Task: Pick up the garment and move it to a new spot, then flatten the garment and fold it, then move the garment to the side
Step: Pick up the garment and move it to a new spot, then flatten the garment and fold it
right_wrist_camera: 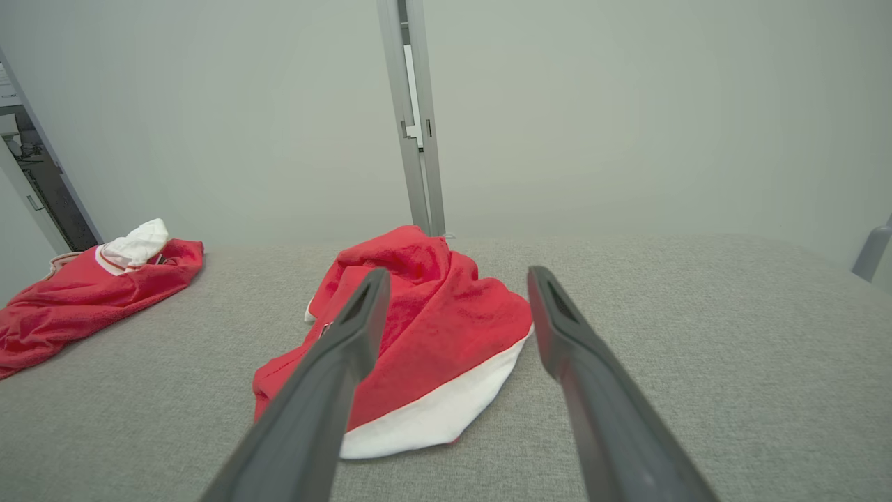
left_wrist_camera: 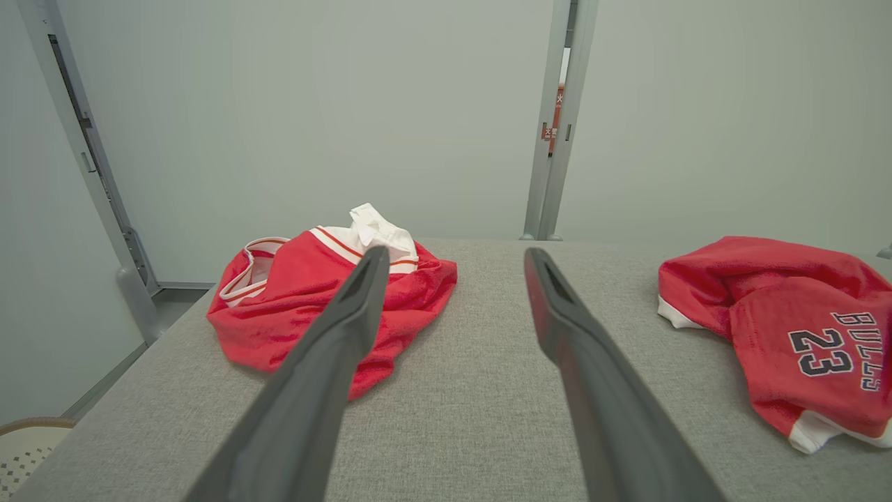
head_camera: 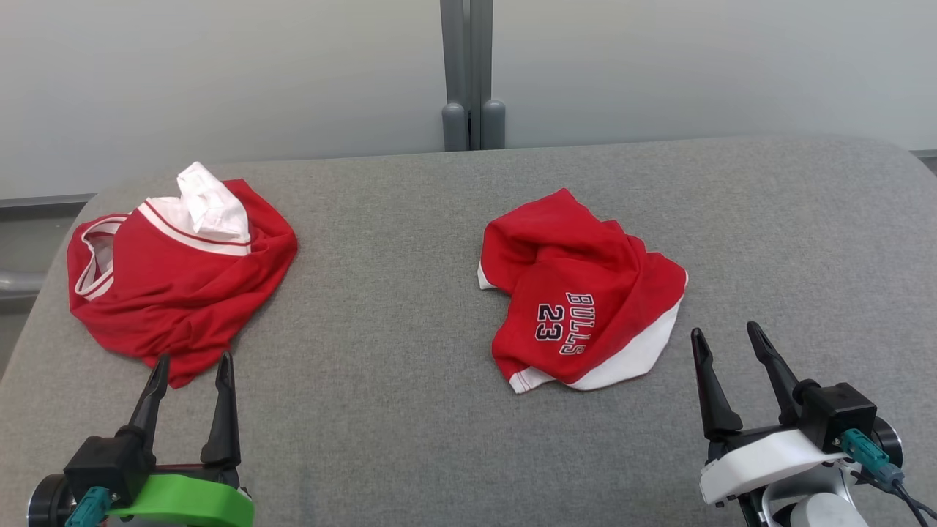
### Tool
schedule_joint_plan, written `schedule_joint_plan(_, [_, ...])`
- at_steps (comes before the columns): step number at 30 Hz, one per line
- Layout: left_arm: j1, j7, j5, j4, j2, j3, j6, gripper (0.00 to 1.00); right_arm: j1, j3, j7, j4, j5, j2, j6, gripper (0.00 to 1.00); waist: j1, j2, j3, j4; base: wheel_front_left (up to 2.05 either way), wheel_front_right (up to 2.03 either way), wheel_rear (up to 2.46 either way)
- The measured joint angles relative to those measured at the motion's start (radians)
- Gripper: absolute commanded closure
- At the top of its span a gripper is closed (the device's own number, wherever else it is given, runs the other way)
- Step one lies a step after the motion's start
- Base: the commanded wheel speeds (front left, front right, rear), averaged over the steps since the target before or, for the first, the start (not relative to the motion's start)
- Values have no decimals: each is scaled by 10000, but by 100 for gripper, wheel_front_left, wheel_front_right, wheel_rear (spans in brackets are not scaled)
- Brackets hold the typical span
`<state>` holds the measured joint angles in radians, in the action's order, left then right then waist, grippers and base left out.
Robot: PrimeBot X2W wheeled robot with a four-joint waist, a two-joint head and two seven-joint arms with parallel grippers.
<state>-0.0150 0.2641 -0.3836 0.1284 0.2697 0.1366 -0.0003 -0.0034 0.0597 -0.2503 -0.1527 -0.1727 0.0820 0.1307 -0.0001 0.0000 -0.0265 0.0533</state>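
At the far left of the grey padded table (head_camera: 410, 439), a red garment with white trim (head_camera: 183, 285) is seen lying in a loose heap, its white part bunched up at the back. It is judged to be heaped so because no flattening has been done on it. Short of its near hem the left gripper (head_camera: 194, 359) is held well above the table, fingers pointing away from the robot. Its jaws are spread wide, with bare table showing between them in the left wrist view, and nothing is gripped. The fingertips are clear of the hem. Near the middle of the table, well apart from the first heap, a red jersey (head_camera: 578, 293) lettered BULLS 23 is found, rumpled and partly doubled over itself, with a white band along its near right edge. Which of the two pieces is meant by the task cannot be settled from the frames, though neither has been lifted, flattened or folded. To the right of the jersey, near its white band but apart from it, the right gripper (head_camera: 725, 331) is held well above the table, angled slightly leftward. Its jaws are likewise parted wide and empty, and the jersey is seen beyond them in the right wrist view. Both grippers are judged to be placed for a first reach.
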Motion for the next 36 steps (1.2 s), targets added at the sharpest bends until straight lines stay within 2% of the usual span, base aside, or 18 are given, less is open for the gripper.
schedule_joint_plan(16, [-104,0,554,163,-433,-514,-430,0,180,-33,157,128,-12,-12,0,0,0,0,66,-25,0,0,0])
schedule_joint_plan(36, [-100,0,941,439,-777,-932,-721,0,187,-4,188,123,0,-38,-2,0,0,0,-30,-39,0,0,0])
